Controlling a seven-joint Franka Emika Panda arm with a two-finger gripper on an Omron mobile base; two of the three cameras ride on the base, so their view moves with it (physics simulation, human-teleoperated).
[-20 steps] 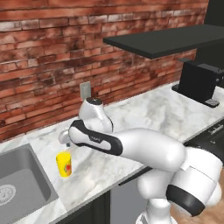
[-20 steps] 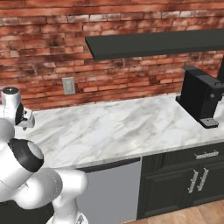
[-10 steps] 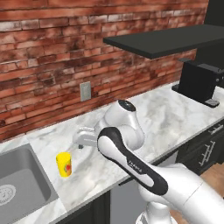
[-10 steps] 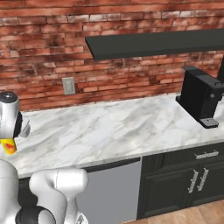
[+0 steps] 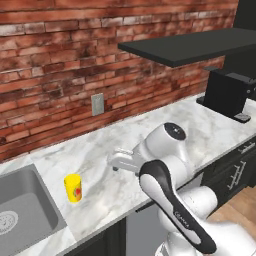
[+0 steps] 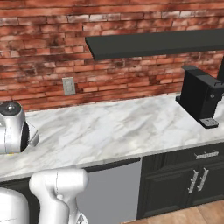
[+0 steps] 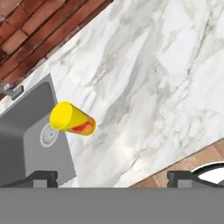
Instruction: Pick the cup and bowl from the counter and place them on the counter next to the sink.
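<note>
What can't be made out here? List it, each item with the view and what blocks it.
- Sink: left base view, cut off by the left and bottom edges; the faucet is out of frame there.
- Gripper: hand view, only its two dark tips rise above the bottom edge.
- Cup: left base view, its red mark is too small to read.
- Counter: right base view, its left end is hidden behind the white arm.

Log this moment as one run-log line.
cup: upright on counter beside sink | fingers: open, empty, above counter | bowl: not placed by sink
</note>
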